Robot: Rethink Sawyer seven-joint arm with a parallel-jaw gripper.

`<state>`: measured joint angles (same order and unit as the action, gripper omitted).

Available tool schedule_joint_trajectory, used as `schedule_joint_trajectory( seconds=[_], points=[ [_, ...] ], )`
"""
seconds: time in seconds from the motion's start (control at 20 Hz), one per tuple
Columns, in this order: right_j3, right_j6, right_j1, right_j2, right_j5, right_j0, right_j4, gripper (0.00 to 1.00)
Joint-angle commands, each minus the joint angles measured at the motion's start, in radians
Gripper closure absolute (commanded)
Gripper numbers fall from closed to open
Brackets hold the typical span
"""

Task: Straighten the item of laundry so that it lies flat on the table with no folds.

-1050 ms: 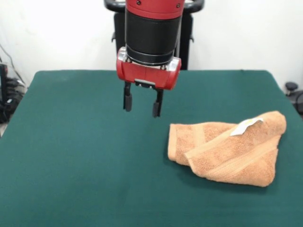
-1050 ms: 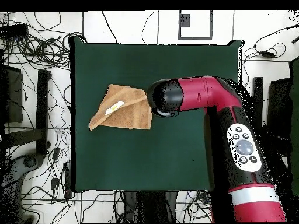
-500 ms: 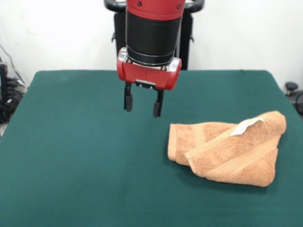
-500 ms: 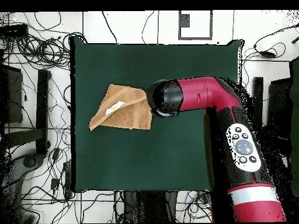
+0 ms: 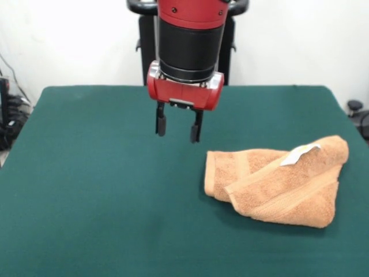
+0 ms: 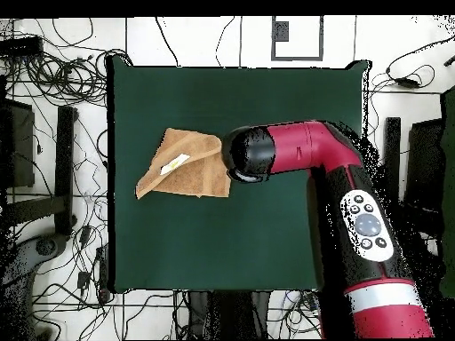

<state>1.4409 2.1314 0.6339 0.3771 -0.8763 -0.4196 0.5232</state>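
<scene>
Hanging above the table (image 5: 86,190), the gripper (image 5: 179,126) pointed straight down with its two slim black fingers (image 5: 161,122) apart and nothing between them. They came out of a glossy red, rounded block, above which the arm (image 5: 190,40) was a smooth black cylinder capped in red. The tips were clear of the cloth, with open space below them.

The table was a wide rectangle covered in dark green felt-like fabric, matt and even, with rounded far corners.

The towel (image 5: 277,182) lay on the right half of the table in the front view, nearer than the gripper and to its right, not touching it. It was light orange terry cloth with a soft looped nap, folded over on itself into a rough wedge: a thicker flap ran diagonally from the lower left up to the far right corner, lying over a flatter layer that stuck out on the left. Woven border bands showed as smoother stripes along the flap's edges and near the left end. A small white tag (image 5: 300,153) sat on top near the upper right, slightly curled.

From overhead, the towel (image 6: 182,167) was a blunt triangle on the left part of the table (image 6: 267,240), and the arm's black end (image 6: 246,154) stood just beside its right edge.
</scene>
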Motion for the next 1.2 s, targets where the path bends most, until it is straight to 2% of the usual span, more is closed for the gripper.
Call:
schedule_joint_trajectory(
  seconds=[0.05, 1.2],
  points=[
    [0.113, -0.158, -0.082, 0.078, 0.057, 0.035, 0.034, 0.0],
    [0.107, -0.116, -0.098, 0.071, 0.086, 0.056, 0.035, 0.0]
  ],
)
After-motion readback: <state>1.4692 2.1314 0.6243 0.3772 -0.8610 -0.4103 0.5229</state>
